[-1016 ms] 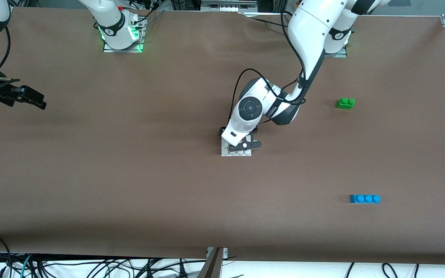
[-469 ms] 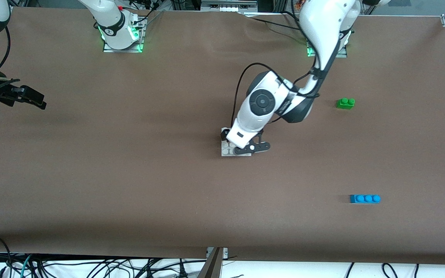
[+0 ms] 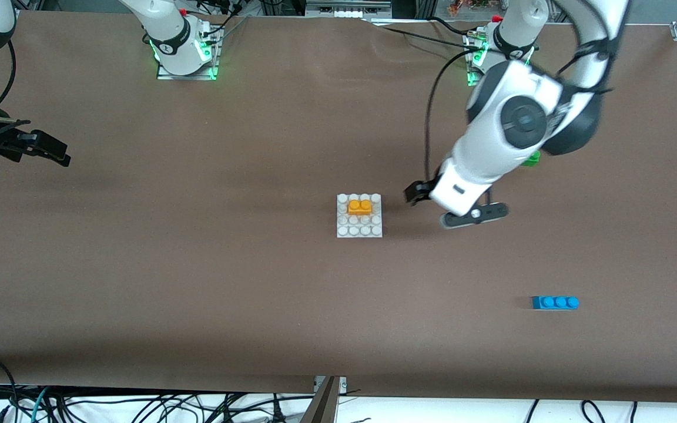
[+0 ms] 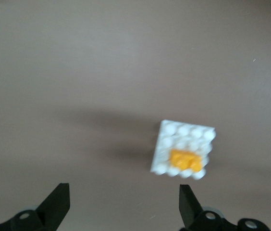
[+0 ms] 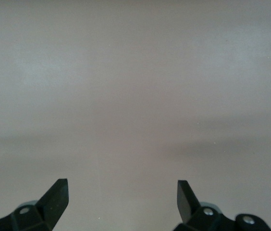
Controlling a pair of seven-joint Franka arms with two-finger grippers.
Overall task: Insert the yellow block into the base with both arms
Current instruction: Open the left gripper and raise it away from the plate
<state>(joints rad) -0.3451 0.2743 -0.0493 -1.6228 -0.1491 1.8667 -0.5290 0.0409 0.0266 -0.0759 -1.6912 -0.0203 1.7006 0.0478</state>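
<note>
The yellow block [image 3: 360, 206] sits on the studs of the white base [image 3: 359, 227] at mid-table, in the base's second row from the robots. My left gripper [image 3: 451, 207] is open and empty, up over bare table beside the base, toward the left arm's end. In the left wrist view the base [image 4: 183, 134] and the block [image 4: 187, 160] lie ahead of the open left gripper [image 4: 124, 202], clear of its fingers. My right gripper [image 3: 44, 150] waits open and empty at the right arm's end of the table. Its wrist view shows only bare table past the right gripper [image 5: 122, 199].
A green two-stud brick [image 3: 532, 158] shows partly under the left arm's wrist. A blue three-stud brick [image 3: 555, 302] lies nearer to the front camera, toward the left arm's end. The brown table's front edge [image 3: 338, 385] has cables below it.
My left gripper has risen off the base and swung toward the left arm's end, uncovering the yellow block seated on the base. The right arm has not moved.
</note>
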